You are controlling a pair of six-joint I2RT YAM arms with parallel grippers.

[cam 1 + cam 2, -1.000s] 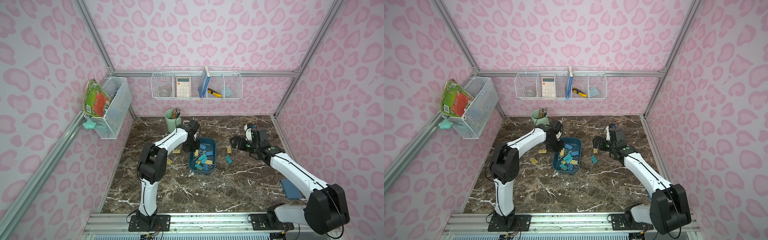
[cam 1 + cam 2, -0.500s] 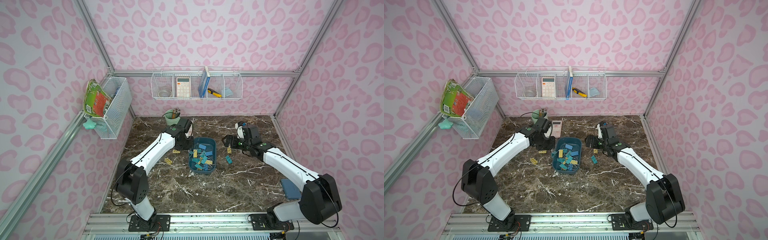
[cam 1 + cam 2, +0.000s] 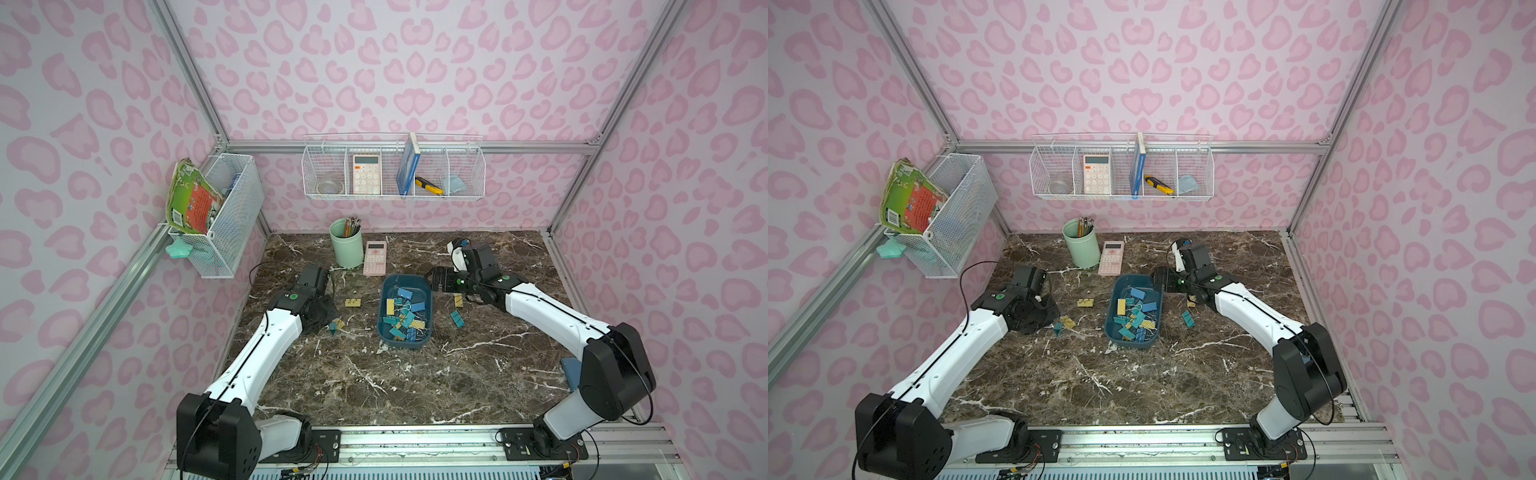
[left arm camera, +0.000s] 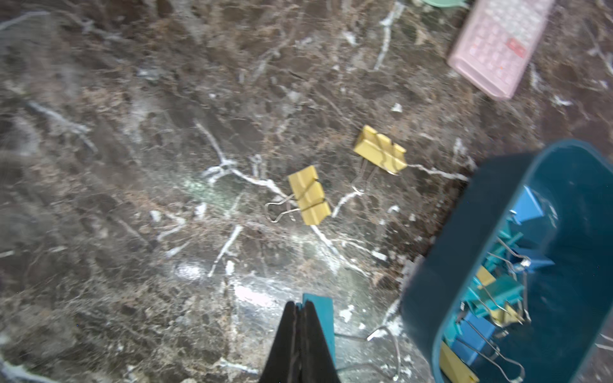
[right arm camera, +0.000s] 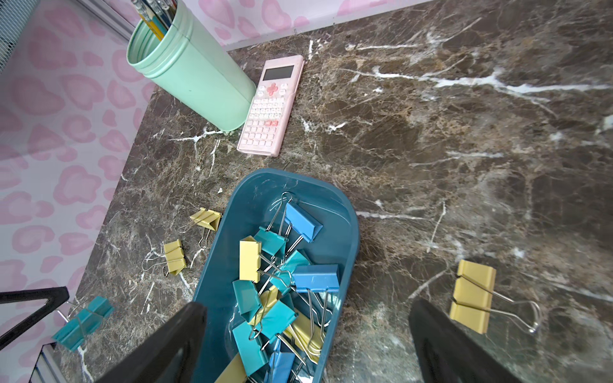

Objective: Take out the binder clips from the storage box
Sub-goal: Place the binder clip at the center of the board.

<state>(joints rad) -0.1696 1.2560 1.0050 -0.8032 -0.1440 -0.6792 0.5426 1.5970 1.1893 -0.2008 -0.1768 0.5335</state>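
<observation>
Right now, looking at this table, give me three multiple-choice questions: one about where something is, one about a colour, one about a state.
1. The calculator on the table lies next to:
A) a green cup
B) a laptop
C) a stapler

2. The box of clips is:
A) white
B) dark teal
C) red

3. The right gripper is:
A) shut on a clip
B) shut and empty
C) open

Answers:
1 A, the two stand side by side near the back wall.
2 B, its walls are dark teal in every view.
3 C, its fingers stand far apart in the right wrist view.
</observation>
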